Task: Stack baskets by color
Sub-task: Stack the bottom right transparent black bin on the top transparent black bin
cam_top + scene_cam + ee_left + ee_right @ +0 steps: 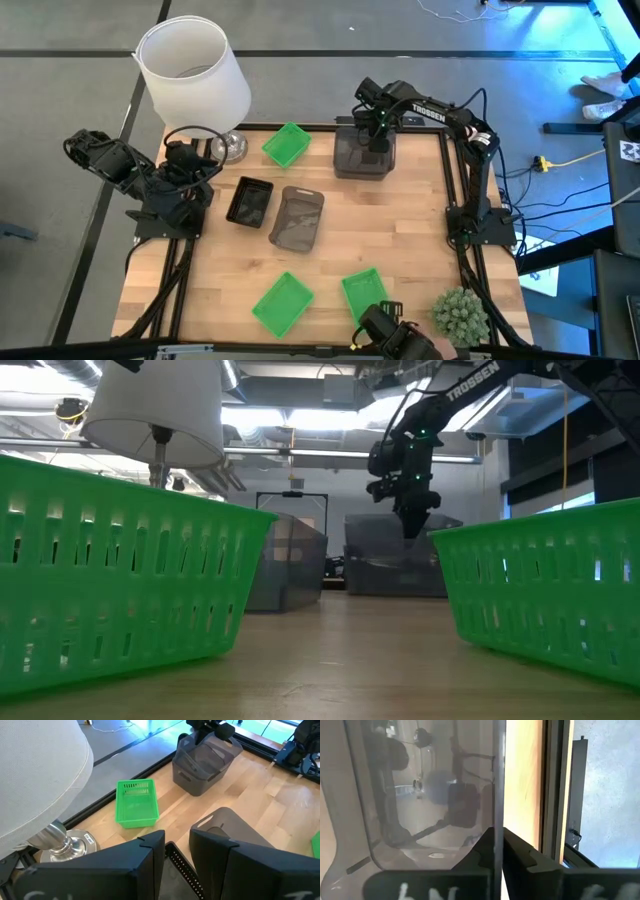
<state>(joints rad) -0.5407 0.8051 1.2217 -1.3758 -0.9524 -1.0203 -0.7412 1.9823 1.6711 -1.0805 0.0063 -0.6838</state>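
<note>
Six baskets stand on their bases on the wooden table. One grey basket (365,157) is at the far right, and my right gripper (378,140) points down onto its far wall, shut on it. A second grey basket (297,218) and a black basket (250,202) stand mid-table. One green basket (286,145) is at the far edge; two more (283,303) (364,293) are near the front. My left gripper (177,845) waits open at the table's left, above the black basket's side. My right gripper pinches the far wall (497,795) of the grey basket at its rim, one finger (520,855) outside and the other inside. The fingers come from above, pointing down. The basket (395,565) stands upright with its base on the table.
A white lamp (195,70) stands at the far left corner, its metal foot (60,845) close to my left gripper. A round green plant ball (460,315) sits at the near right corner. A black frame rail (555,790) runs just beyond the held basket.
</note>
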